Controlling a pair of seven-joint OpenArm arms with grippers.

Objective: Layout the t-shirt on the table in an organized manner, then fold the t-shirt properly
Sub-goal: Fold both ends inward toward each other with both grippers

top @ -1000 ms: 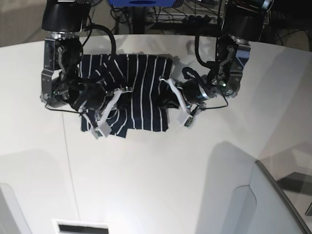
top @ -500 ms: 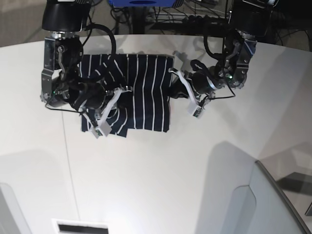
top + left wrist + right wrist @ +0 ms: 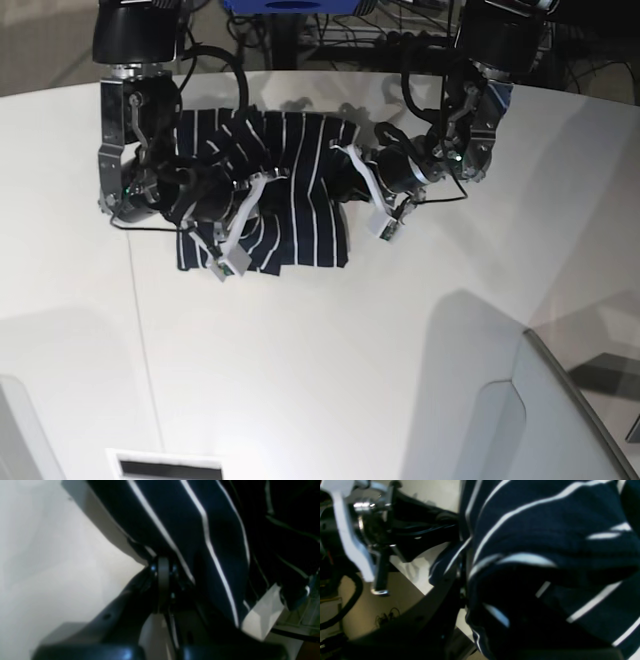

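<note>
While the dark navy, white-striped soft t-shirt (image 3: 290, 190) lies bunched on the smooth white table (image 3: 320, 360) between my two grippers, I see the left gripper (image 3: 368, 195) clamped on its edge and the right gripper (image 3: 235, 220) pinching its fabric just beside me.

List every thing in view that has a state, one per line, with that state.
t-shirt: bunched and partly folded, lying on the table, both side edges held.
left gripper: jaws shut on the t-shirt's edge, on the base view's right.
right gripper: jaws shut on the t-shirt's other side.
table: white top with the t-shirt near its far edge.
</note>
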